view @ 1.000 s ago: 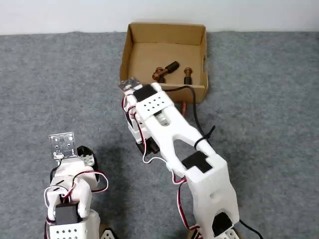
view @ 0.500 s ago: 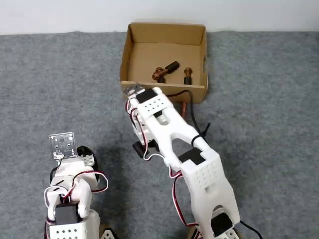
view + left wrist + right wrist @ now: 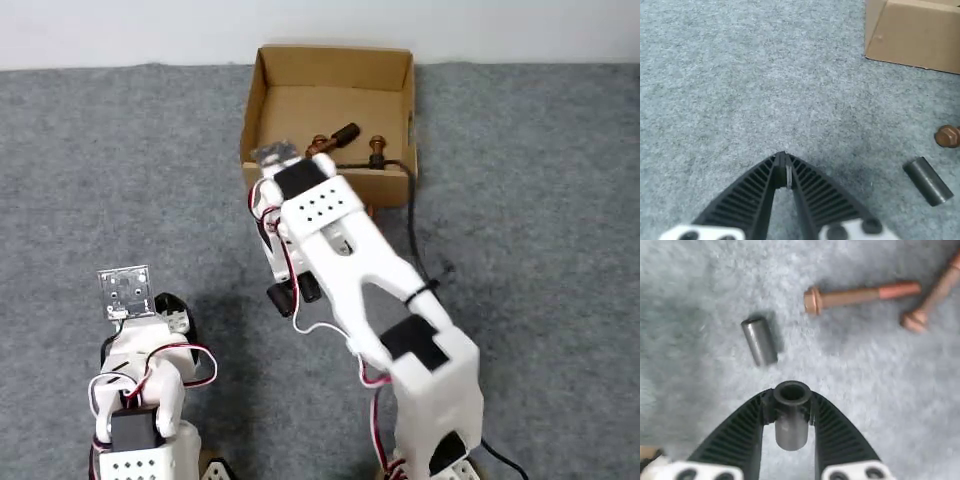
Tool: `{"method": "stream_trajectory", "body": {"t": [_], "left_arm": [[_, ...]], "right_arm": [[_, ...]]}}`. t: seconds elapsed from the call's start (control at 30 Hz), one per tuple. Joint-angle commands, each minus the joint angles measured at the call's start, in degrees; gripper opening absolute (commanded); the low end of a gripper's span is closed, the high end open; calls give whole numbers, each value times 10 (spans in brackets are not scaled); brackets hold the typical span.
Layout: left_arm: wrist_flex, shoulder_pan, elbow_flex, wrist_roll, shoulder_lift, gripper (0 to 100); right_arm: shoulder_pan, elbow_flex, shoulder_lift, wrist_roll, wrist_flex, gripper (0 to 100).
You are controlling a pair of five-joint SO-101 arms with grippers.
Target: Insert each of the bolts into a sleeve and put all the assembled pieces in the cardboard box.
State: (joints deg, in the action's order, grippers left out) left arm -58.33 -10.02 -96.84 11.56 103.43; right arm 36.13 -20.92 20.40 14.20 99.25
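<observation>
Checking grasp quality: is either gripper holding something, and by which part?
Right gripper holds a dark sleeve by its sides, between the fingertips; left gripper is shut, empty.

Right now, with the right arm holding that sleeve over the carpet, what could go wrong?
The right gripper pinches the held sleeve just near its tips, so it might slip or tilt when pushed onto a bolt. The loose sleeve lies close by and could get knocked and roll.

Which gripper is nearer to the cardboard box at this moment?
Right. The right gripper, shut on a sleeve, is just in front of the cardboard box. The left gripper, shut and empty, sits farther away, off the box's front-left corner.
</observation>
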Motion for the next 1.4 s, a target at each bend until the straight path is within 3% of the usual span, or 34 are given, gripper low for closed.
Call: {"method": "stream_trajectory", "body": {"t": [0.0, 0.27, 0.53, 0.9, 1.2, 1.37], "left_arm": [[-2, -4, 3, -4, 2, 5], [-2, -4, 3, -4, 2, 5], [-2, -4, 3, -4, 2, 5], [-2, -3, 3, -4, 2, 5], [5, 2, 3, -4, 3, 6], [16, 63, 3, -25, 4, 6]], "right_arm": [[0, -6, -80, 43, 34, 8], [-30, 78, -207, 50, 15, 8], [-105, 318, -400, 49, -89, 8], [-295, 663, -660, 47, -287, 8], [-368, 804, -826, 44, -297, 8], [-380, 847, -926, -7, -296, 8]]}}
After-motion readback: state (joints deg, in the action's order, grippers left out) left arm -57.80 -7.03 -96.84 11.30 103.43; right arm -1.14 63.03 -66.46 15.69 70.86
